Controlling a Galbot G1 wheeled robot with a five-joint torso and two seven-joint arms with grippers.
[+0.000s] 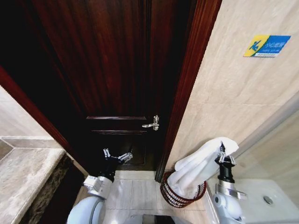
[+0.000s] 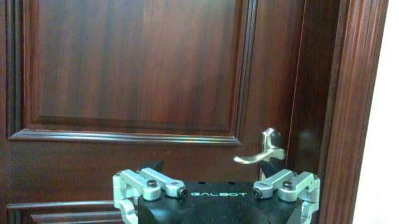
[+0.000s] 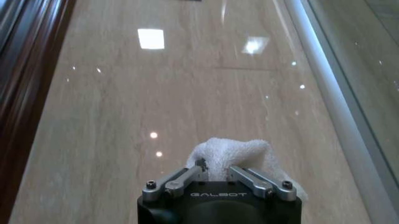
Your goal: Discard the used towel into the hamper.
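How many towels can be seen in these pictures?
1. The white towel is held by the right claw, and its lower end hangs into the hamper by the wall. More towels may lie hidden inside.

Towels: one white towel (image 1: pixel 201 164)
Hampers: one red-brown hamper (image 1: pixel 174 193)
Claws: two, the left claw (image 1: pixel 117 155) and the right claw (image 1: pixel 226 156)
Doors: one dark wooden door (image 1: pixel 112 70)
Door handles: one metal door handle (image 1: pixel 153 123)
Wall signs: one blue and yellow wall sign (image 1: pixel 266 45)
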